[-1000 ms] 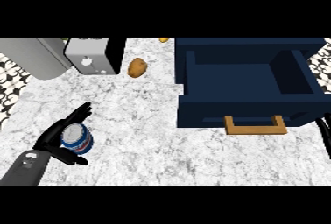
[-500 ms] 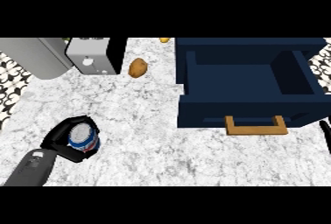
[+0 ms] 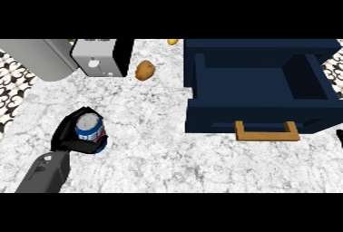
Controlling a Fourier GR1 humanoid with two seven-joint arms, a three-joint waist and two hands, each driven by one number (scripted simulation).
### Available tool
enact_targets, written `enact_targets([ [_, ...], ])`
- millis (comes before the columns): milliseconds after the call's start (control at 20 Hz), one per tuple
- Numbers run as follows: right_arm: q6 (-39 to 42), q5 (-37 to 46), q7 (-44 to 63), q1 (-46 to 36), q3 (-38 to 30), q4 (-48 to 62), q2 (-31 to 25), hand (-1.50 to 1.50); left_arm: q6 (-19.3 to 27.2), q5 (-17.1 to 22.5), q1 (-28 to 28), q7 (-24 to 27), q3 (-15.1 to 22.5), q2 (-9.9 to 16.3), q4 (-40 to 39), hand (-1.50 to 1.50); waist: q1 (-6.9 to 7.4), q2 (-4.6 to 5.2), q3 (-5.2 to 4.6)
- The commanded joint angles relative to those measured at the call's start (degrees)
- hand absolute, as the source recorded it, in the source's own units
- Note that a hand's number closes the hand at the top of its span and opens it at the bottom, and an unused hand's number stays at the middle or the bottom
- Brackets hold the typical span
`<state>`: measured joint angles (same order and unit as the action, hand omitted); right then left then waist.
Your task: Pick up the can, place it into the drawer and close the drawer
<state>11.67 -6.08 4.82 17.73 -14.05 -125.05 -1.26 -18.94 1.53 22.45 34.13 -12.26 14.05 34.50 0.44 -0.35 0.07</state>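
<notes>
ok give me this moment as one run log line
left hand: shut on blue and white can | dark blue drawer: open, nothing visible inside | right hand: just visible at right edge | stage: can grasped, being lifted off counter

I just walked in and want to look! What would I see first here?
First, the big dark-blue drawer standing open at the right, with its wooden handle facing the robot. Then, at the lower left, the black left hand curled round a blue can just above the marble counter.
</notes>
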Motion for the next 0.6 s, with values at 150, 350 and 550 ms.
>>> enact_targets([
  [150, 0.8, -0.6, -1.3, 1.6, -1.1, 0.1, 0.3, -1.5, 16.3, 3.9, -1.3, -6.9, -2.5, -8.7, 13.8, 1.5, 0.13, -0.1, 0.04],
  [350, 0.6, -2.3, -0.4, 1.6, -1.5, -1.1, -0.4, -1.5, 17.4, 3.7, -0.9, -18.6, 1.6, -9.6, 25.8, 1.5, -0.33, 0.06, 0.0],
  [550, 1.0, 0.0, -4.9, 3.5, -0.4, 1.2, 0.8, -1.5, 21.8, 0.3, -5.1, -23.2, 7.4, -13.5, 39.1, 1.5, -0.26, 0.03, 0.01],
])
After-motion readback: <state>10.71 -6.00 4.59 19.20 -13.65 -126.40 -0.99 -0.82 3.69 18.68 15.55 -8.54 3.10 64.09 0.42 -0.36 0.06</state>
